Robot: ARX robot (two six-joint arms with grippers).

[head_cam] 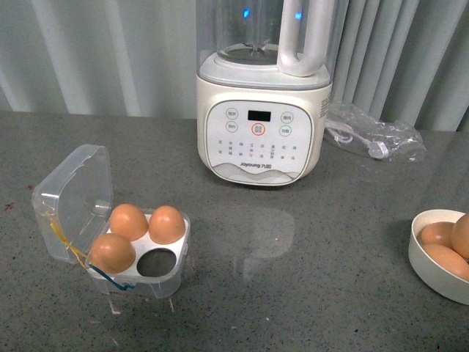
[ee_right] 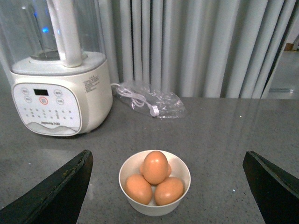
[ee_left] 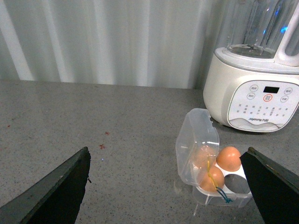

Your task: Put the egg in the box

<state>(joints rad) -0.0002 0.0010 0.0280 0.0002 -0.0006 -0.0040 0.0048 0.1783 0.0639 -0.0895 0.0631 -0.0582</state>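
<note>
The box (head_cam: pixel 73 192) stands at the left of the grey table with its clear lid tipped open. Three brown eggs fill it, and the front-right hollow (head_cam: pixel 154 262) is bare. Several more brown eggs lie in a white bowl (head_cam: pixel 432 275) at the right edge; one egg (ee_right: pixel 155 167) rests on top of the pile. In the left wrist view my left gripper (ee_left: pixel 167 150) is open, above and back from the box (ee_left: pixel 196 140). My right gripper (ee_right: pixel 167 154) is open, with the bowl (ee_right: pixel 154 209) between and beyond its fingers. Neither arm shows in the front view.
A cream blender (head_cam: pixel 262 125) stands at the back middle. A clear plastic bag with a white cable (head_cam: pixel 374 139) lies to its right. Grey curtains close the back. Bare table lies between box and bowl.
</note>
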